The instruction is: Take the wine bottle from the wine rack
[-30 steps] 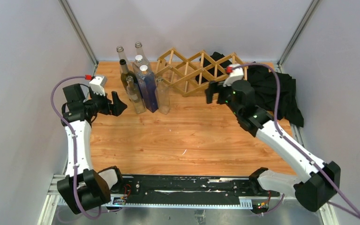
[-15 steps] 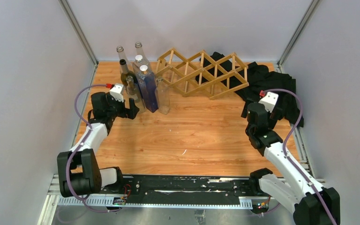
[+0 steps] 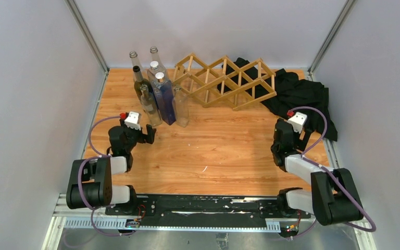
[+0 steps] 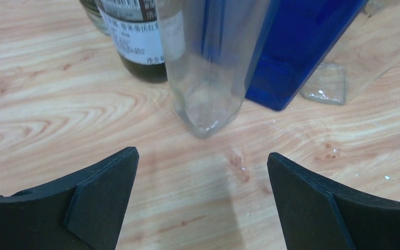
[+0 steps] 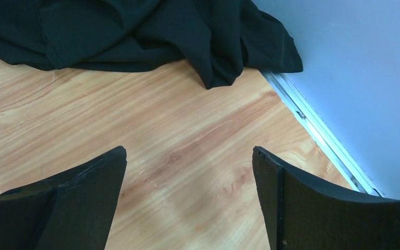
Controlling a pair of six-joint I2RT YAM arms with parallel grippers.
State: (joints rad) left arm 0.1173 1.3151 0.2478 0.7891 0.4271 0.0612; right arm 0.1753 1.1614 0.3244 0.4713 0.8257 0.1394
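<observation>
The light-wood lattice wine rack (image 3: 224, 82) stands at the wooden desk's (image 3: 213, 151) far edge, well apart from both pincers. The left pincer (image 4: 202, 153), spread wide, faces upright glass bottles (image 3: 156, 94) just beside the rack's left end. The right pincer (image 5: 188, 151), also spread, is near crumpled black cloth (image 5: 135, 31).

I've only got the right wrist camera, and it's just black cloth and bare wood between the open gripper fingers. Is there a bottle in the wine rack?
Observer: In the top view, the wine rack at the far edge shows no bottle in any opening I can see.
Operator: Then where are the bottles?
Observer: A cluster of bottles stands upright on the table, just to the left of the rack.
</observation>
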